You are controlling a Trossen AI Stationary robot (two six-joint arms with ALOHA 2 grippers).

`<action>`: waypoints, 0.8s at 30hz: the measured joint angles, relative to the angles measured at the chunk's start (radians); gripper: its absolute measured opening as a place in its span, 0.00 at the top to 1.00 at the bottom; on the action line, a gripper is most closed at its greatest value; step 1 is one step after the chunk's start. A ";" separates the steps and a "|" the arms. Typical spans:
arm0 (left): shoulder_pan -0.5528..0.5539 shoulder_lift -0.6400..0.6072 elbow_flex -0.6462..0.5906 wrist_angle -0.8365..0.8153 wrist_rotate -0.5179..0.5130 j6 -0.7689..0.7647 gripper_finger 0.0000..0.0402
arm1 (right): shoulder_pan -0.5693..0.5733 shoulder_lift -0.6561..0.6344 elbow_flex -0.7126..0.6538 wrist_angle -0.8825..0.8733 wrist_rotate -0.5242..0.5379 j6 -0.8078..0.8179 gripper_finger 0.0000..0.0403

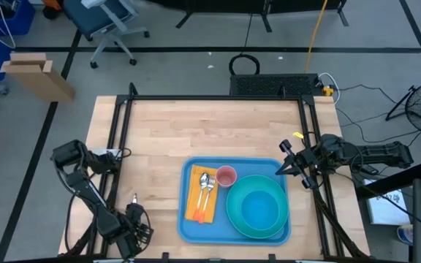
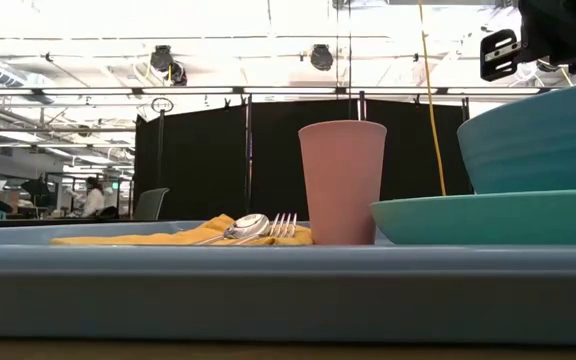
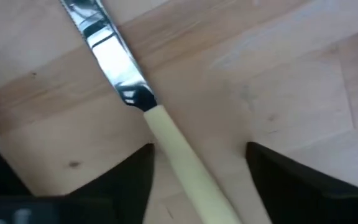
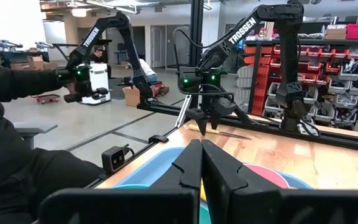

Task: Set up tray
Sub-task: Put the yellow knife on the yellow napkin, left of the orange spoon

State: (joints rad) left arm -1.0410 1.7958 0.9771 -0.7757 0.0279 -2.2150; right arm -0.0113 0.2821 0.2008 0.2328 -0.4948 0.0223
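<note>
High view first: the tray (image 1: 234,232) lies flat on the wooden table (image 1: 196,131), toward the near edge and right of centre. On it sit a teal plate (image 1: 234,219) with a teal bowl (image 1: 258,208) on top, a pink cup (image 1: 226,176) just beside the bowl, and a yellow napkin (image 1: 194,201) on the tray's left part, with a spoon (image 1: 204,184) and fork (image 1: 210,191) lying on it.

Low view shows the same set level across the tray's rim (image 2: 268,255) — the cup (image 2: 342,182) stands upright, and the spoon bowl (image 2: 248,226) and fork tines (image 2: 283,224) rest on the napkin (image 2: 138,237).

At the table's near left corner, the left gripper (image 1: 134,212) is down low over a knife (image 3: 157,124) that lies flat on the wood. Its two fingers (image 3: 132,180) stand apart, one on each side of the cream handle, not touching it.

At the table's right edge, just beside the tray's far right corner, the right gripper (image 1: 286,162) hangs above the surface. Its fingers (image 4: 188,165) are pressed together with nothing between them.
</note>
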 joint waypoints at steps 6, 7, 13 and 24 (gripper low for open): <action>0.033 -0.004 -0.003 0.005 -0.024 0.047 0.70 | 0.000 0.000 0.000 0.002 -0.002 -0.002 1.00; 0.038 -0.004 -0.003 0.005 -0.031 0.055 0.76 | 0.000 0.000 0.000 0.002 -0.002 -0.003 1.00; 0.052 -0.005 -0.003 0.000 -0.101 0.053 0.88 | 0.000 0.000 0.000 0.003 -0.003 -0.007 1.00; 0.098 0.011 0.080 -0.095 -0.548 0.074 0.88 | 0.000 0.000 0.000 0.005 -0.003 -0.008 1.00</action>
State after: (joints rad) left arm -0.9426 1.8066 1.0575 -0.8708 -0.5200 -2.1413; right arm -0.0113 0.2821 0.2008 0.2378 -0.4980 0.0146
